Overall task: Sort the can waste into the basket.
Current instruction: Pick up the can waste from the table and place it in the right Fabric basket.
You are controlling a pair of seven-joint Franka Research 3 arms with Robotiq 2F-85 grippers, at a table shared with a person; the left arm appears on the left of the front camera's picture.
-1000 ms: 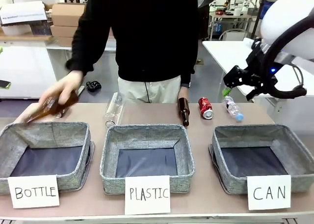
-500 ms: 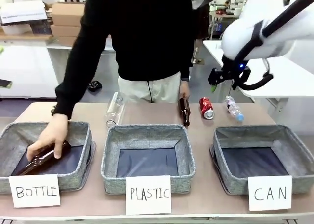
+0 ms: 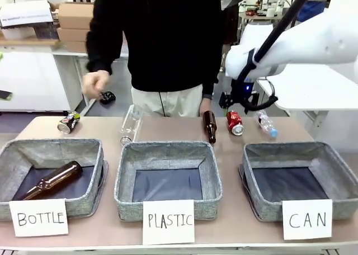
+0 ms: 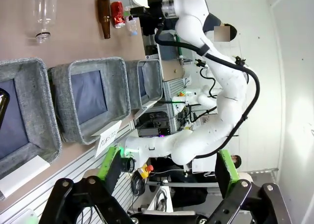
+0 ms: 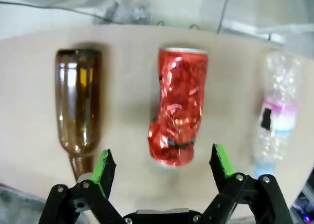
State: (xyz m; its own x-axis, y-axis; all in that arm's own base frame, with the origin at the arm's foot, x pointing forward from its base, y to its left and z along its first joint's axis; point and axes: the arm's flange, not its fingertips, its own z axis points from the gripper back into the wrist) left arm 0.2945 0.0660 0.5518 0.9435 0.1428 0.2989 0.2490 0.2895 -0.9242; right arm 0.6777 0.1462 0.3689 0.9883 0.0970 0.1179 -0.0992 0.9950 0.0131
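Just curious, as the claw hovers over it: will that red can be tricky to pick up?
The red can looks dented, so probably thin, light and easily crushed further. Lying on its side, it might roll if nudged, though the dents may check that. Its glossy skin could slip in the right gripper.

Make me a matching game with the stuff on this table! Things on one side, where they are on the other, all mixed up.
Things:
1. red can
2. crushed dark can
3. big clear bottle
4. CAN basket

Places:
A. behind the PLASTIC bin
B. rightmost in the row of bins
C. just under the open right gripper
D. behind the BOTTLE bin

Pairs: 1-C, 2-D, 3-A, 4-B.
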